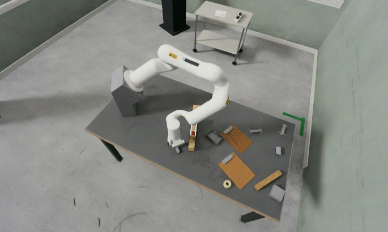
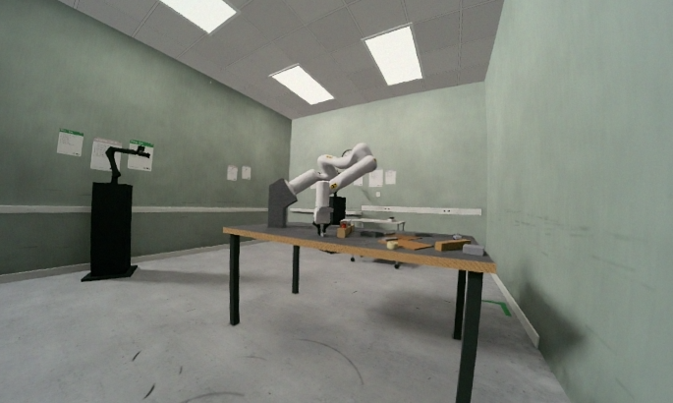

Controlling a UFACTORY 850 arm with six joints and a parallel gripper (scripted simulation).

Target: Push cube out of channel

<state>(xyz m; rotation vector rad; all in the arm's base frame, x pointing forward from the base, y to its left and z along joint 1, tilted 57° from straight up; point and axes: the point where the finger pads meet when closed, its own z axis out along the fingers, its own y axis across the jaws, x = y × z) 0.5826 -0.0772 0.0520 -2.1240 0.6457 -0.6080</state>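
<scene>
A long wooden channel (image 1: 191, 144) (image 2: 344, 231) lies on the grey table (image 1: 137, 135), partly under my arm. A small red cube (image 1: 192, 133) shows inside it, a little back from its near end. My gripper (image 1: 177, 146) (image 2: 320, 231) points straight down at the table just left of the channel's near end. Its fingers are open, down around a short grey stick (image 1: 177, 150) that lies flat on the table. The ledge and lip of the channel are too small to make out.
A grey open box (image 1: 213, 136) lies right of the channel. Two clipboards (image 1: 237, 140) (image 1: 237, 170), a tape roll (image 1: 226, 181), a wooden plank (image 1: 268, 180), a grey block (image 1: 276, 192) and small grey parts (image 1: 255, 130) (image 1: 282, 129) (image 1: 278, 150) lie further right. The arm's grey pedestal (image 1: 123, 91) stands at the back left.
</scene>
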